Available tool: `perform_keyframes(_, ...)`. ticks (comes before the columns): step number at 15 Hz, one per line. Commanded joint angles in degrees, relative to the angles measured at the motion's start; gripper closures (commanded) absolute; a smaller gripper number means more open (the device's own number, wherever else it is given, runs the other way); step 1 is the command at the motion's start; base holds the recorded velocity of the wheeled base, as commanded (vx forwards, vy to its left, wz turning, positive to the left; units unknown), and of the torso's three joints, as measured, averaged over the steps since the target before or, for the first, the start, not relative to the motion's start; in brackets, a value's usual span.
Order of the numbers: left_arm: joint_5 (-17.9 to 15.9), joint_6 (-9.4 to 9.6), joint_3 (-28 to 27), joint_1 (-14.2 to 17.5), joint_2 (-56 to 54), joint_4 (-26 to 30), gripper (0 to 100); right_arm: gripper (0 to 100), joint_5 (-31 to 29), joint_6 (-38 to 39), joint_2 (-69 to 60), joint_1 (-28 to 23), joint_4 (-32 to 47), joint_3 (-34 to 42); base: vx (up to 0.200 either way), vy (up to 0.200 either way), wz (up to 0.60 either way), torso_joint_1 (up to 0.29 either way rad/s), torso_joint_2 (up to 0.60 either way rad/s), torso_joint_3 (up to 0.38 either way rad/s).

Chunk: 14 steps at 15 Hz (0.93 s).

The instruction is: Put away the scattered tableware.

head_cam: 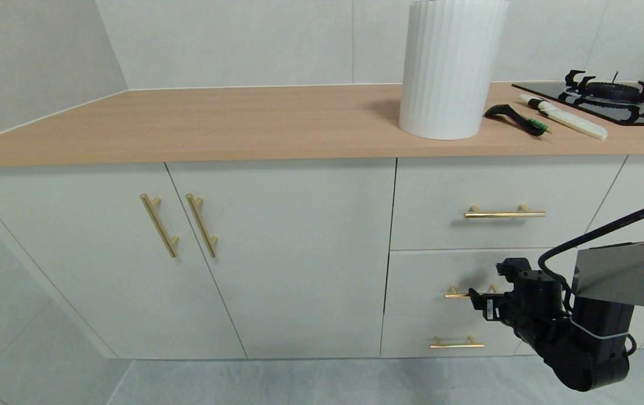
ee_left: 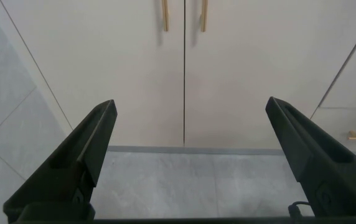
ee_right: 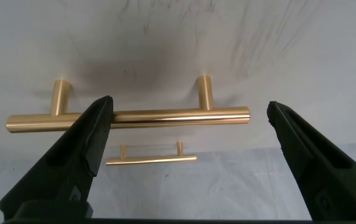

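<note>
Both grippers' jaws are standing spread, right gripper (ee_right: 189,104) at the middle drawer handle (ee_right: 128,118), left gripper (ee_left: 190,101) facing cupboard doors (ee_left: 259,68).

No legible text, number, brand or sign anywhere. Only a small pale label (head_cam: 490,309) on the right gripper (head_cam: 489,284), too small to read.

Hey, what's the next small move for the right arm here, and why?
Probably roll the right gripper so its open jaws sit above and below the middle drawer handle; they're now spread along the bar's length, so closing wouldn't pinch it.
</note>
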Motion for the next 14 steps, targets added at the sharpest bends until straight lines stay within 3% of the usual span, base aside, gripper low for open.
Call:
perform_keyframes(1, 0.02, -0.02, 0.00, 0.02, 0.07, -0.01, 0, 0, 0.10, -0.07, -0.26, 0.09, 0.29, 0.68, 0.000, 0.000, 0.00, 0.000, 0.00, 0.000)
perform_keyframes(6, 0.02, -0.02, 0.00, 0.02, 0.07, -0.01, 0, 0, 1.07, -0.86, -5.62, 0.18, 5.74, 3.93, 0.000, 0.000, 0.00, 0.000, 0.00, 0.000)
perform_keyframes(8, 0.02, -0.02, 0.00, 0.02, 0.07, -0.01, 0, 0, 4.76, -1.39, -12.12, 0.18, 13.91, 5.95, 0.000, 0.000, 0.00, 0.000, 0.00, 0.000)
perform_keyframes(9, 0.02, -0.02, 0.00, 0.02, 0.07, -0.01, 0, 0, 8.72, -1.65, -21.26, 0.27, 23.75, 7.00, 0.000, 0.000, 0.00, 0.000, 0.00, 0.000)
perform_keyframes(14, 0.02, -0.02, 0.00, 0.02, 0.07, -0.01, 0, 0, 9.33, -1.56, -50.09, 5.45, 52.93, 2.96, 0.000, 0.000, 0.00, 0.000, 0.00, 0.000)
